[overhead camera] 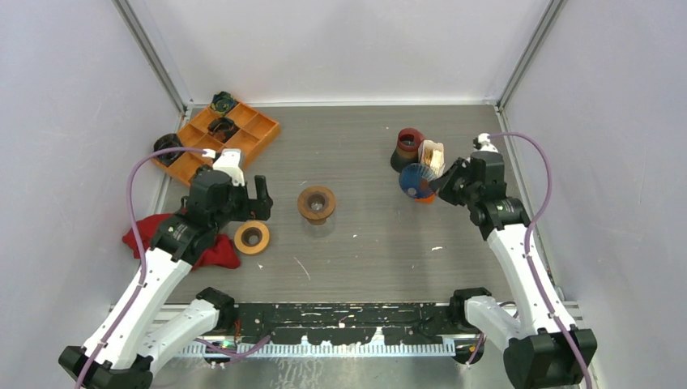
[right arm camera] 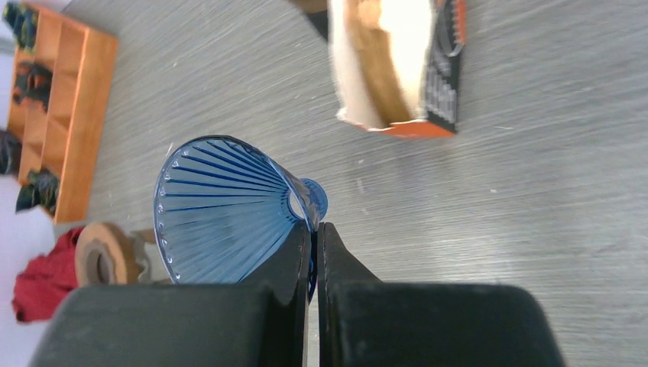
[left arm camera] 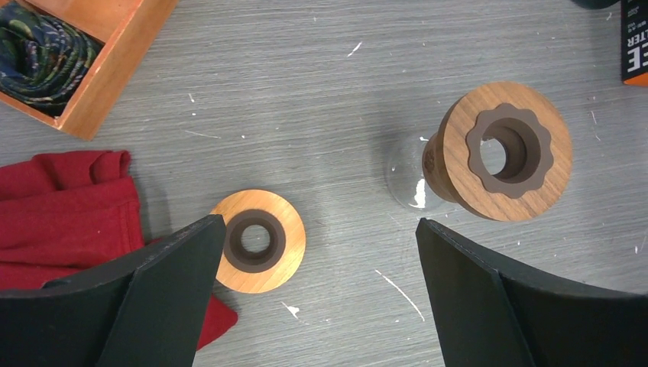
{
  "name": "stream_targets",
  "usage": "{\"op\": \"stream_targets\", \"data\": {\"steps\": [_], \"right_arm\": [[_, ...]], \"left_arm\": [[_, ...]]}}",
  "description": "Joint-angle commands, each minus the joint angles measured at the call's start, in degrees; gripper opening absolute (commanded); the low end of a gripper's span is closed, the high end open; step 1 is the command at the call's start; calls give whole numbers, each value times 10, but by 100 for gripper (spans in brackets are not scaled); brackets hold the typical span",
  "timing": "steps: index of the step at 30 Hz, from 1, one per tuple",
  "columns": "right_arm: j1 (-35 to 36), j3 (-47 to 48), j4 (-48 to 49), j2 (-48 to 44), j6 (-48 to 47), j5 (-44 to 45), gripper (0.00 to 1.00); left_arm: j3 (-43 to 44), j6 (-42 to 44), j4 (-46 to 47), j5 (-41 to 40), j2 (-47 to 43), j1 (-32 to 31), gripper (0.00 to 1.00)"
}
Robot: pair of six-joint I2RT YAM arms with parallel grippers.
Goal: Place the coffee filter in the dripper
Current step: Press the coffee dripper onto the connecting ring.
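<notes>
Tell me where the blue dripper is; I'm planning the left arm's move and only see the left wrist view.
Observer: The blue dripper is on the right side of the table, gripped by the shut right end effector.
Operator: Upright?
Observer: Yes, it is roughly upright, with its mouth facing up.
Operator: Anything close by?
Observer: An open box of paper filters stands just beyond it.

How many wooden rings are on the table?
2. One wooden ring lies flat beside the red cloth; the second wooden ring sits on a clear glass base mid-table. More could be hidden from these views.
</notes>
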Motion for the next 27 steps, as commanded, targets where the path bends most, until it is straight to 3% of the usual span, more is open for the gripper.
{"op": "stream_targets", "data": {"steps": [1, 9, 27], "right_arm": [[67, 57, 43, 26, -5, -25, 1], [193, 144, 57, 109, -5, -3, 1], [319, 284, 50, 241, -13, -13, 1]], "left_arm": [[3, -6, 33, 27, 6, 4, 99], [2, -6, 35, 30, 9, 4, 99], [-1, -20, 32, 23, 13, 32, 99]]}}
